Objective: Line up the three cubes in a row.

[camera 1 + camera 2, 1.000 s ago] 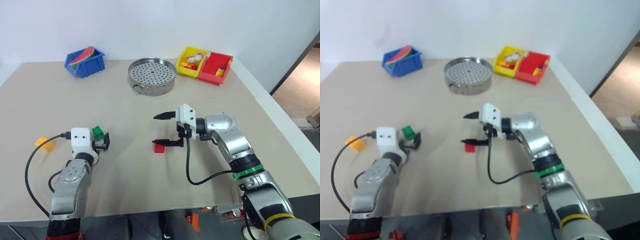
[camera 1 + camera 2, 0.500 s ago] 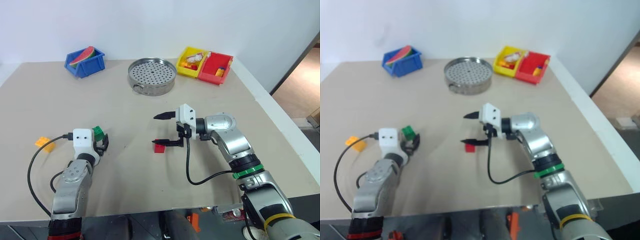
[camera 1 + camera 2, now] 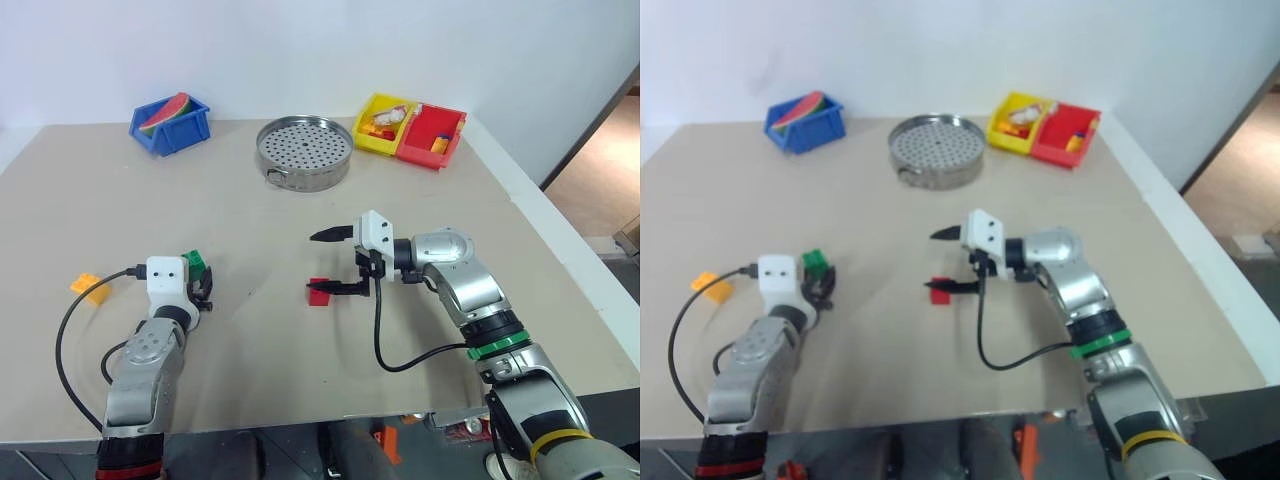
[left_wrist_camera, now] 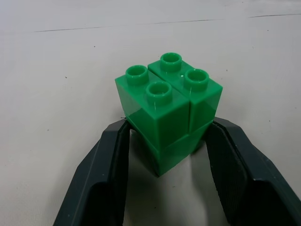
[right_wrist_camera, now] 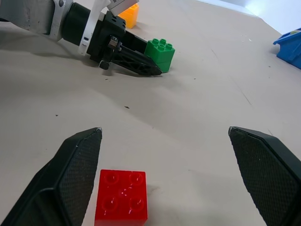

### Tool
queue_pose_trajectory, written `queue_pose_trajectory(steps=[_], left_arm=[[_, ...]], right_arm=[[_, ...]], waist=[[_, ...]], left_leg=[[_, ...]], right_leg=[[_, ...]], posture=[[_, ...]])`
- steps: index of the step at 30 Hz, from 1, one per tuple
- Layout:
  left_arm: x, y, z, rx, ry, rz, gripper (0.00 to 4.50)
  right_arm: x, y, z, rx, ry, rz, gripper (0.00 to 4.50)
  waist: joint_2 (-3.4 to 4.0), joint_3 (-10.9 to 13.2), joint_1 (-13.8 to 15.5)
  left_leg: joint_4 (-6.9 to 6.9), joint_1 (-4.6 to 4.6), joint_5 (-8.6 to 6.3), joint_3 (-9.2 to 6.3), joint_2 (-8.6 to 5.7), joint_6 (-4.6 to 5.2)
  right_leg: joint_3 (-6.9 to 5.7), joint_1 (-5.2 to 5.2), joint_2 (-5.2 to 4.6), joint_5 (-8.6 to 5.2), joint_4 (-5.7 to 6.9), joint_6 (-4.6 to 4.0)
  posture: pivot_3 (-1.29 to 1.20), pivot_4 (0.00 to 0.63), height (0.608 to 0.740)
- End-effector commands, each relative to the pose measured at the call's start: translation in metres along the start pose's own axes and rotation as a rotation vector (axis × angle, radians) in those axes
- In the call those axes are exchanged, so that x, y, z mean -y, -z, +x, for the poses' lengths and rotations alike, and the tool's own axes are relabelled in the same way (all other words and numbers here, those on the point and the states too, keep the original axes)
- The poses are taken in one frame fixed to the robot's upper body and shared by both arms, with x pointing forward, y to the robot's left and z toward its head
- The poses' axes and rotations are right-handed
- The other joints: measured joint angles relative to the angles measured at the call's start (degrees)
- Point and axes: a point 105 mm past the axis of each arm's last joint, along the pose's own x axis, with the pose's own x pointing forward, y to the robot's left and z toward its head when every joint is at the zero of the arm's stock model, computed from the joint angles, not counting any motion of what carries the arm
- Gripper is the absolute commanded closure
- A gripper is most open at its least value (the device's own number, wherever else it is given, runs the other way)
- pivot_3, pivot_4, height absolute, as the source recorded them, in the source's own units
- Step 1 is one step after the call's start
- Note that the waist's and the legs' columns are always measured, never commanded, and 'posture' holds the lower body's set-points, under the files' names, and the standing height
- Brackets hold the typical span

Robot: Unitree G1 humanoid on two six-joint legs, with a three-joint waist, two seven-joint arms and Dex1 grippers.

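While left claw [image 4: 164,155] pinches green cube [image 4: 167,110] | right claw [image 5: 174,174] wide over red cube [image 5: 121,197]

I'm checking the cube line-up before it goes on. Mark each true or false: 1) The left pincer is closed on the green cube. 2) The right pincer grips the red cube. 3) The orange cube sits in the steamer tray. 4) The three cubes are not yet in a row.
1) True: the left pincer has a finger against each side of the green cube.
2) False: the right pincer is open, and the red cube lies on the table beside one finger.
3) False: the orange cube lies on the table, far from the steamer tray.
4) True: they lie scattered.
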Motion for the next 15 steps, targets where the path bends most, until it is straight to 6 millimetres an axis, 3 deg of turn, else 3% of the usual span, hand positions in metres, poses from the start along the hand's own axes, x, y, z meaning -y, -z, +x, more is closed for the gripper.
queue_pose_trajectory(steps=[1,8,15], left_arm=[[-0.002,-0.007,0.001,0.023,0.005,0.028,2.45],[0.001,-0.013,-0.003,0.063,0.119,0.09,2.45],[0.025,-0.022,-0.02,0.124,0.519,0.178,2.45]], right_arm=[[0.005,-0.013,-0.004,0.025,0.018,-0.056,0.0],[0.005,-0.014,-0.004,0.025,0.015,-0.063,0.0],[0.002,-0.02,-0.008,0.038,-0.002,-0.046,0.0]], waist=[[0.0,0.0,0.0],[0.0,0.0,0.0],[0.01,0.0,0.0]], left_leg=[[0.0,0.0,0.0,0.0,0.0,0.0],[-0.01,0.0,0.0,0.0,0.01,0.0],[-0.06,-0.06,0.0,0.01,0.01,0.0]], right_leg=[[0.0,0.0,0.0,0.0,0.0,0.0],[-0.01,-0.02,0.01,-0.01,0.0,-0.01],[-0.02,-0.08,-0.01,-0.05,-0.02,-0.08]], posture=[[0.0,0.15,0.74],[0.0,0.15,0.74],[0.0,0.15,0.74]])
